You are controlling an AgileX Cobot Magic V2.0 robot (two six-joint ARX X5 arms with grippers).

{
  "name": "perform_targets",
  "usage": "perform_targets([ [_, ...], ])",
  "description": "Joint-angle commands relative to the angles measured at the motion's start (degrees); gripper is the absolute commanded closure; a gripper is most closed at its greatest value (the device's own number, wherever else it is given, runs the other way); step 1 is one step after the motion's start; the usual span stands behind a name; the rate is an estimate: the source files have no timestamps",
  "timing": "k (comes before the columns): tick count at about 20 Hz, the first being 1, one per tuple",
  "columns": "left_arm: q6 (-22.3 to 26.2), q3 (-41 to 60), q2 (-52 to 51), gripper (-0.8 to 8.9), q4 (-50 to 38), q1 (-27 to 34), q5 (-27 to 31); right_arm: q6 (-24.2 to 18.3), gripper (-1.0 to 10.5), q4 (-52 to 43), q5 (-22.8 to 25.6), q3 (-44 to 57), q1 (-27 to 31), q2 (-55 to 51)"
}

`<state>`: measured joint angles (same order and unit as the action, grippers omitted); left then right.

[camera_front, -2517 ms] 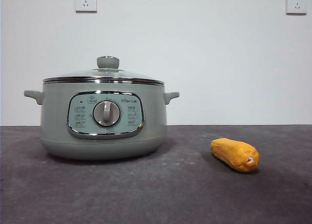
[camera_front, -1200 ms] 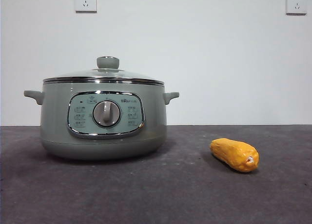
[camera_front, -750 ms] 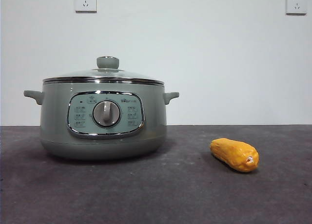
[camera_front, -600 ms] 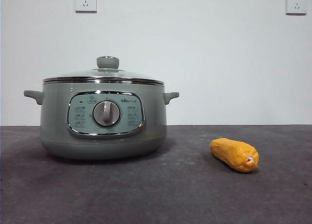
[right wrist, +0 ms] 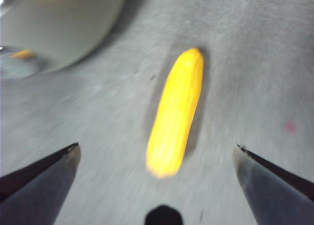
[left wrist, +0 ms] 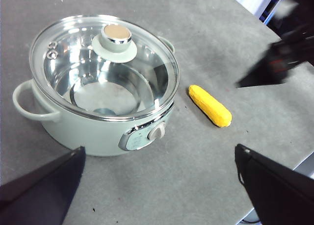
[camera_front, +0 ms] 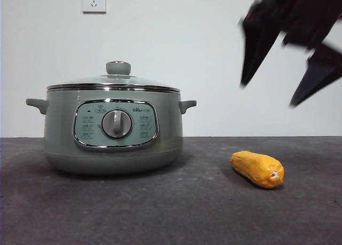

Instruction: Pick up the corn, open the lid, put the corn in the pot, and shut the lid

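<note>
Corn dead ahead of the right gripper

Front view first: corn lies on the dark table, off at about 3 o'clock from the pot and well apart from it, pale end turned toward the camera side. High above it, the right gripper hangs in from the top right corner, jaws spread wide, nothing between them. From those tips the corn sits at about 6 o'clock, a clear gap below. Lid is seated on the pot.

Left wrist view: left gripper is released and holds nothing, parked high and back. Pot with its glass lid at roughly 11 o'clock, corn at about 1 o'clock. The other arm's dark tip shows blurred beyond the corn, so the right arm looks plainly nearer.

Right wrist view, and it's blurred: corn lies between the open jaws of the right gripper, touching neither. Its long axis runs from 6 to 12 o'clock, tilted slightly toward 1, so the jaws stand either side of its width. That reads as a fair line-up for a straight descent.
</note>
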<state>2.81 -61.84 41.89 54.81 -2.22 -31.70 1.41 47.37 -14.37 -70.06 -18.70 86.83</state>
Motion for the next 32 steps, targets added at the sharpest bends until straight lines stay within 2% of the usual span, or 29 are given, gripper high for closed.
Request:
perform_targets([
  [1,0.4,-0.2,0.6,1.22,-0.5,-0.1,-0.3,2.2,3.0,-4.0,2.8,-0.1,-1.9,5.0],
  [4,0.4,-0.2,1.8,1.22,-0.5,-0.1,-0.3,3.0,3.6,-8.5,5.7,-0.1,-3.6,10.6],
  [9,0.4,-0.2,2.6,1.22,-0.6,-0.1,-0.3,4.3,3.6,-11.7,8.0,-0.1,-4.3,16.2],
  [11,0.4,-0.2,2.6,1.22,-0.9,-0.1,-0.3,4.6,4.9,-12.5,8.3,-0.1,-4.3,17.8],
  [14,0.4,-0.2,2.8,1.22,-0.9,-0.1,-0.3,4.7,5.5,-13.5,8.2,-0.1,-4.3,19.0],
  [17,0.4,-0.2,3.1,1.22,-0.9,-0.1,-0.3,4.6,8.3,-13.5,8.2,-0.1,-4.3,19.1],
  [18,0.4,-0.2,3.1,1.22,-0.9,-0.1,-0.3,4.6,8.6,-13.5,7.7,-0.1,-4.3,19.1],
  [20,0.4,-0.2,3.3,1.22,-0.9,-0.1,-0.3,4.6,8.6,-13.4,7.7,-0.1,-4.3,19.1],
  [22,0.4,-0.2,3.4,1.22,-1.4,-0.1,-0.2,4.4,9.7,-13.3,7.5,-0.1,-4.3,19.1],
  [26,0.2,-0.2,5.2,1.23,-4.6,-1.0,-0.2,4.1,9.6,-11.5,7.3,-0.1,-4.3,16.9],
  [29,0.2,-0.5,8.8,1.26,-9.1,-2.9,0.3,2.6,9.6,-8.8,7.3,-0.1,-4.3,10.4],
  [32,-0.2,-4.2,15.3,1.26,-13.0,-5.8,5.7,1.6,9.6,-6.8,7.3,-0.1,-4.2,0.4],
])
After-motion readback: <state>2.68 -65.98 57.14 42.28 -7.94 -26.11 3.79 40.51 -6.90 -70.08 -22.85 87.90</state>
